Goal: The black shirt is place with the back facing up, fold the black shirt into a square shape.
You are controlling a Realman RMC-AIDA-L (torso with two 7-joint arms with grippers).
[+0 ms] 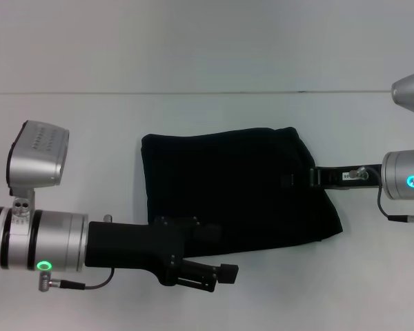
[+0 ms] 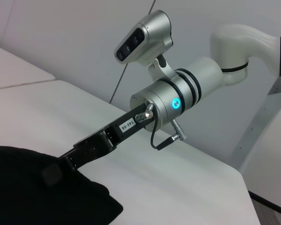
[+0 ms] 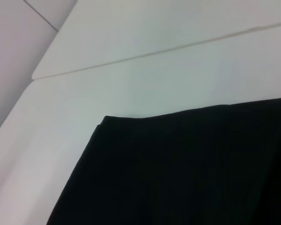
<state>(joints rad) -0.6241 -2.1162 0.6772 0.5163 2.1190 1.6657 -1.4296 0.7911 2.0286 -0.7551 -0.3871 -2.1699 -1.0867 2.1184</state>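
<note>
You see the black shirt [image 1: 228, 189] lying in the middle of the white table [image 1: 193, 55], already folded to a compact, roughly rectangular bundle; it is plain black with no lettering showing, and its surface is so dark that you can hardly make out the folds. Its long axis runs from left to right across the head view; the left edge is straight, while the right end bulges and droops toward the near side. In the right wrist view only one corner of the cloth [image 3: 187, 173] is visible and the rest is cut off by the frame. The right gripper [image 1: 300, 178] reaches in from the right and meets the shirt's right edge; its tips merge into the black cloth, so you cannot tell if it grasps the fabric. The left gripper [image 1: 217, 274] is held raised at the near edge of the shirt, its fingers are wide open with nothing between them, just off the cloth.
</note>
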